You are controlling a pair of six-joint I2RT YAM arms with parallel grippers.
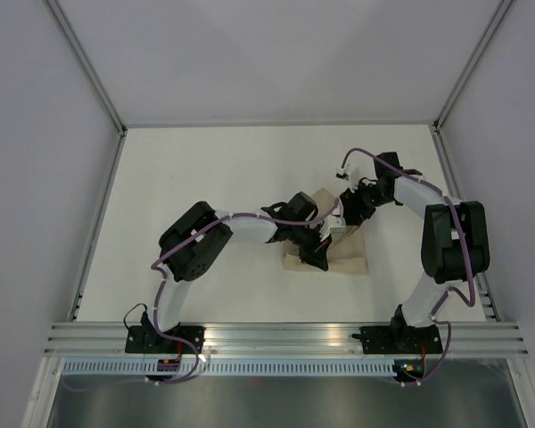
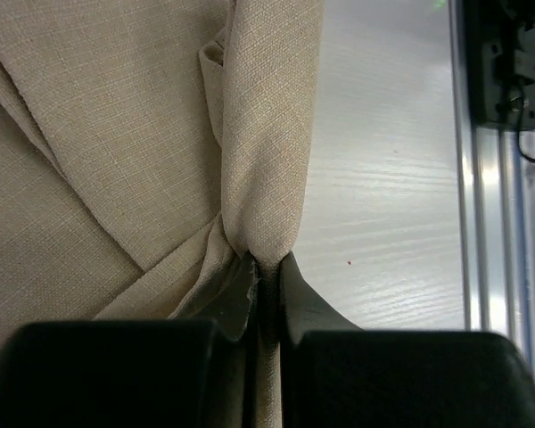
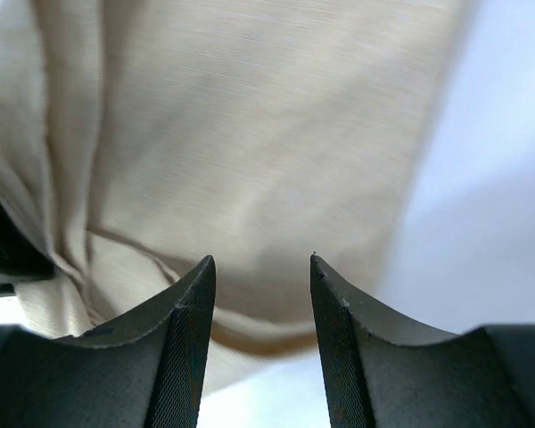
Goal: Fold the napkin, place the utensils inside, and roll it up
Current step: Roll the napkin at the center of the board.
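While the left gripper clamps tight on a bunched ridge of the napkin, low centre of its wrist view, the right gripper hangs spread wide over the cloth, holding nothing. Risk: that 1 thin pinch could slip and the fold could collapse. A metal rail runs down the right edge. The 2 arms crowd the cloth, and no knife is visible.

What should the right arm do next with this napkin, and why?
Probably ease the right gripper forward and close on the napkin: its jaws are open with cloth just beyond them, while the left gripper pinches a bunched fold.
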